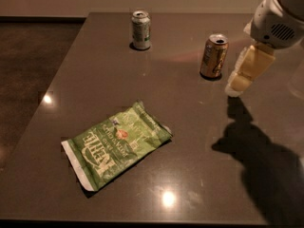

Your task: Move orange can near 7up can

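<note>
Camera view is showing the approach: claw (236,85), opening unclear, hanging just beside orange can (213,56); next likely needing to straddle it, then carry toward 7up can (141,30).

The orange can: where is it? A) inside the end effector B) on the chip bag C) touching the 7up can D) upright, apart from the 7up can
D: the orange can stands upright, well apart from the 7up can; the end effector hovers just right of it.
</note>
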`<action>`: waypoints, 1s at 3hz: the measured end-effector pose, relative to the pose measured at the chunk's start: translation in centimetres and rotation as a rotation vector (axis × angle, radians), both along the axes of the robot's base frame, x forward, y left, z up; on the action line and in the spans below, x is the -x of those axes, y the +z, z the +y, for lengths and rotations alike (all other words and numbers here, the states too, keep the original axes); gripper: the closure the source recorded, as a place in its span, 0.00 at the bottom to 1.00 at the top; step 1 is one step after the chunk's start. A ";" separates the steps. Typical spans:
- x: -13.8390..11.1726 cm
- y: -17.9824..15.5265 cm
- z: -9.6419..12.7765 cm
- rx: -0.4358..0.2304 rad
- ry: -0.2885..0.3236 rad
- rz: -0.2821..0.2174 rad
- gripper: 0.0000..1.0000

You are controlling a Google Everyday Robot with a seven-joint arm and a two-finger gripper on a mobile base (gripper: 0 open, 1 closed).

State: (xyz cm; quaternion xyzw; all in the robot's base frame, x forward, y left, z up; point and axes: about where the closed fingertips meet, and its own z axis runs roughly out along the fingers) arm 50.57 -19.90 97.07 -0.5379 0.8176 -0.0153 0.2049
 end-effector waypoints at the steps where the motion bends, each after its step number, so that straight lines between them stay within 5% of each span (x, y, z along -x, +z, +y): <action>1: -3.5 -0.4 -0.3 -0.028 -0.073 -0.028 0.00; 3: -9.6 -0.9 -2.0 -0.094 -0.202 -0.071 0.00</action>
